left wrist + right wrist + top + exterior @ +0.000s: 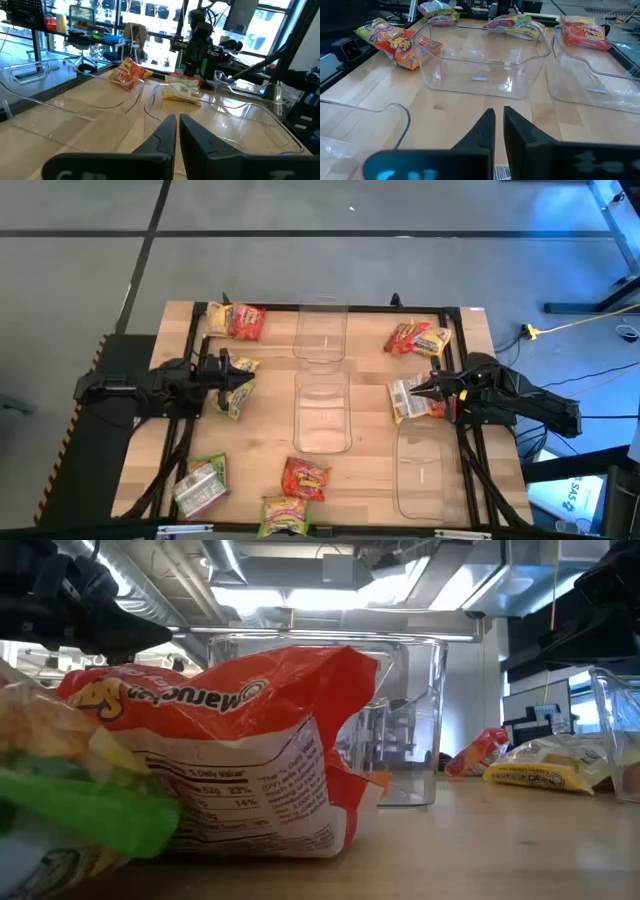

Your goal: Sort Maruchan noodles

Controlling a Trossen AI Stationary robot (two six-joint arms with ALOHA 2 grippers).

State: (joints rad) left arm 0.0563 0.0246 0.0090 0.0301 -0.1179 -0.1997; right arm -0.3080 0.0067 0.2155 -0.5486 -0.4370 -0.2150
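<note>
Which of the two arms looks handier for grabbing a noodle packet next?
Probably the right: the right gripper hangs right at a pale packet. The left gripper is about as near a yellow-green packet, so it's close.

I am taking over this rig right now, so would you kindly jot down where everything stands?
Left hand: fingers nearly closed, empty, over a yellow-green packet at the table's left.
Right hand: fingers nearly closed, empty, over a pale packet at the right.
Noodle packets lie loose around the table's edges: far left corner, far right, near left, near middle.
Done: nothing; the three clear bins are empty.
Left: sort every packet into the bins.
</note>
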